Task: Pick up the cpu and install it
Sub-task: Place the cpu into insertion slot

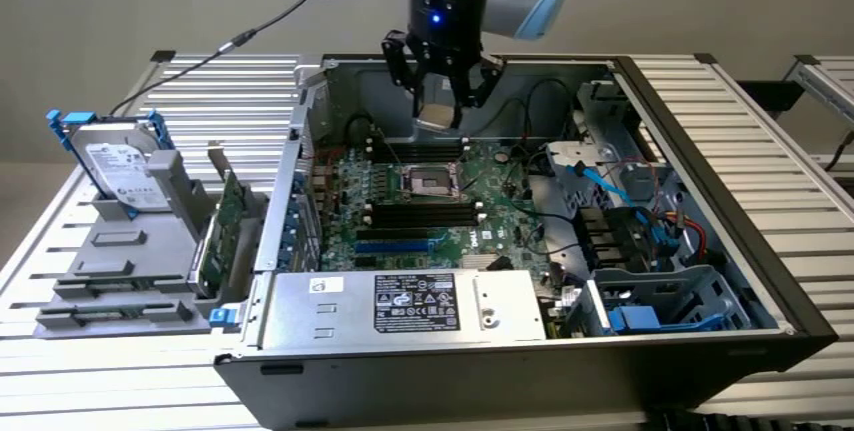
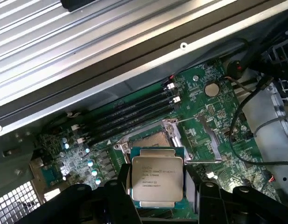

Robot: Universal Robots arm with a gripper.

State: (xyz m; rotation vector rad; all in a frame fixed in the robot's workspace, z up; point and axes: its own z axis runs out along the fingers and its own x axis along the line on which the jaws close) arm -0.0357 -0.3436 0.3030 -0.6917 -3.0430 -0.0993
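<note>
Black claw point(image 1: 442, 106) gripping one flat square cpu point(image 2: 157, 179), silver-grey metal top, over one square metal-framed socket point(image 2: 146, 140) on green motherboard point(image 2: 214, 116)

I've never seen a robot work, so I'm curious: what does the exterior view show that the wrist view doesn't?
Exterior view: the whole open computer case, with a hard drive and green card standing beside it. Wrist view: printed lettering on the cpu and a coin battery. Both: the gripper holding the cpu above the empty socket, plus the memory slots.
</note>
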